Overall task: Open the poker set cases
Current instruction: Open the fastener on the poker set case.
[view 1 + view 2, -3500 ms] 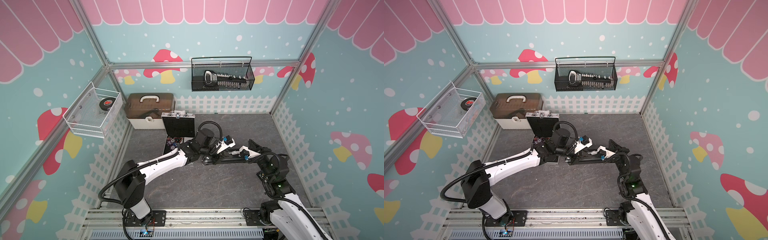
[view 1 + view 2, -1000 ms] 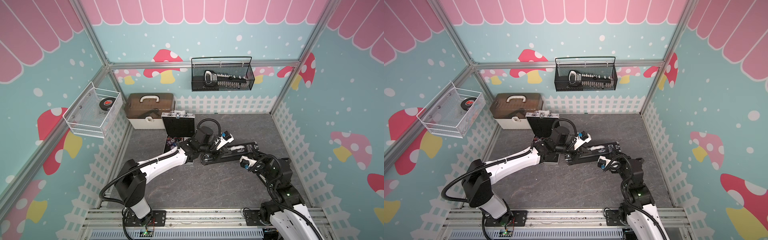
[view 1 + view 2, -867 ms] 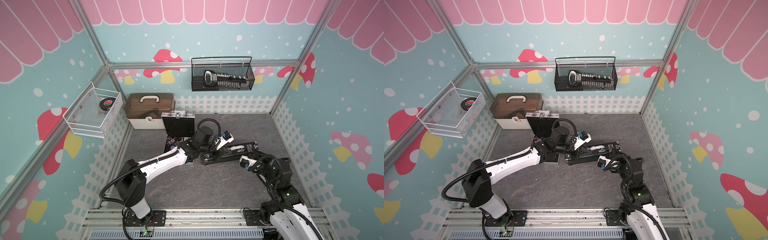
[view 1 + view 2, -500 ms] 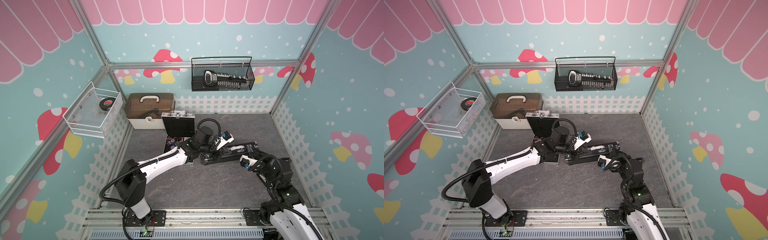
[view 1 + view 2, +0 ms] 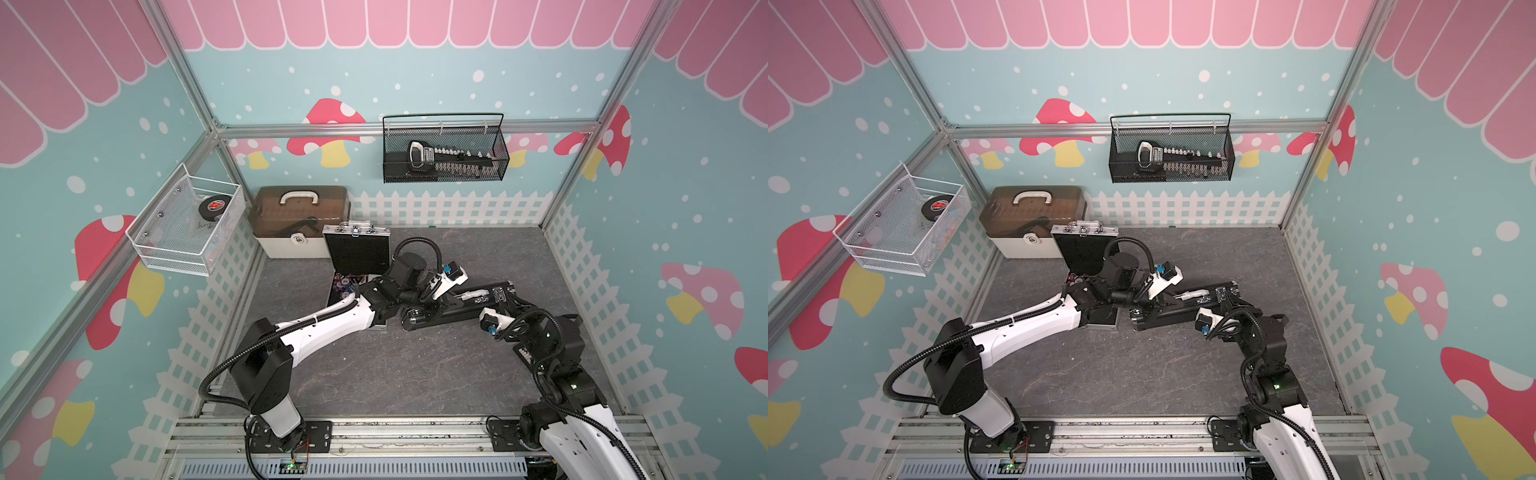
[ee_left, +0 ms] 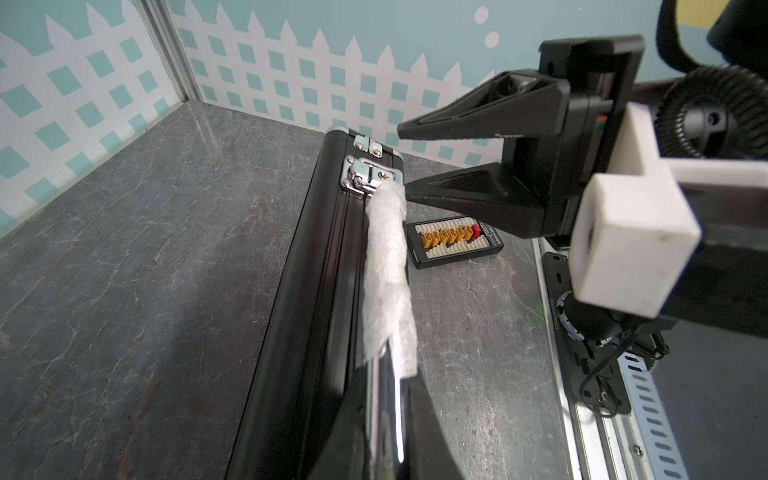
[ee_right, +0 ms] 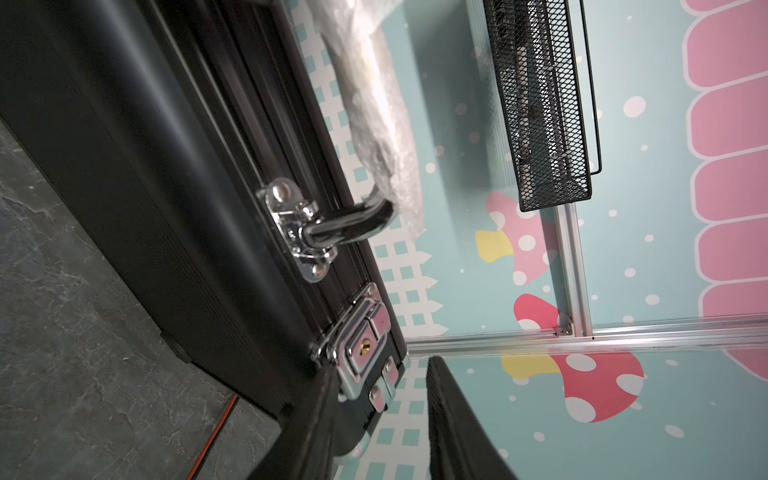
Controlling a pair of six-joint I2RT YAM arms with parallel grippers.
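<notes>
Two cases on the tabletop point(image 5: 374, 374), and they're at different stages. The small silver case point(image 5: 357, 249) sits near the back wall just beside the beige box point(image 5: 299, 220), lid propped upright and chips point(image 5: 344, 284) showing in its tray, so that one looks done. All the action is on the black case point(image 6: 316, 270), standing on its long narrow edge mid-tabletop with the seam side up. Left gripper point(image 6: 380, 424) is clenched on the chrome handle point(image 6: 388, 249), the one wrapped in white plastic. My read is that it's pinning the case upright so it can't topple or slide while the other arm works. Right gripper point(image 6: 403, 162) is poised at the far end, jaws parted with nothing between them, tips right by the chrome latch point(image 6: 365, 178), lined up, I'd say, to flip it. That latch looks down and fastened, seam shut. Now the trouble spots: the case's second latch is out of sight, somewhere under the left arm, so I can't tell whether it's undone. In both top views the arms cover most of the black case, and whether a fingertip actually touches the latch is too close to call.
</notes>
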